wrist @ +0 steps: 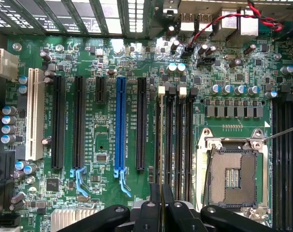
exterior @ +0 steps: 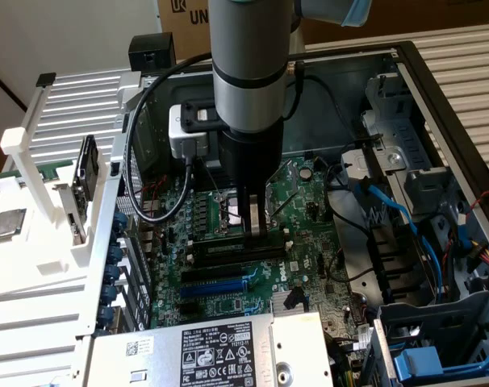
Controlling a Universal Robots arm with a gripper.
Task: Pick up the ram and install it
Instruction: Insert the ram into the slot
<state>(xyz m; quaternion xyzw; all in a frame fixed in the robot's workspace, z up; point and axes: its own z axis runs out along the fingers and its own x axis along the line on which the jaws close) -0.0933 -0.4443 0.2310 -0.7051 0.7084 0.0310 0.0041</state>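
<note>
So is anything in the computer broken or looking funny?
Nothing looks broken or spilled. One odd spot: the processor socket on the motherboard sits open and empty. The end effector is pinching the ram edge-on and straight, not tilted.

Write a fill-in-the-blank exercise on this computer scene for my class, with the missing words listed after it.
1. The gripper is shut on a thin green ___, seen edge-on.
2. Between black slots on the motherboard stands one long slot coloured ___.
3. The gripper hangs over the memory slots, which lie beside the empty CPU ___.

Missing words: ram; blue; socket.
</note>
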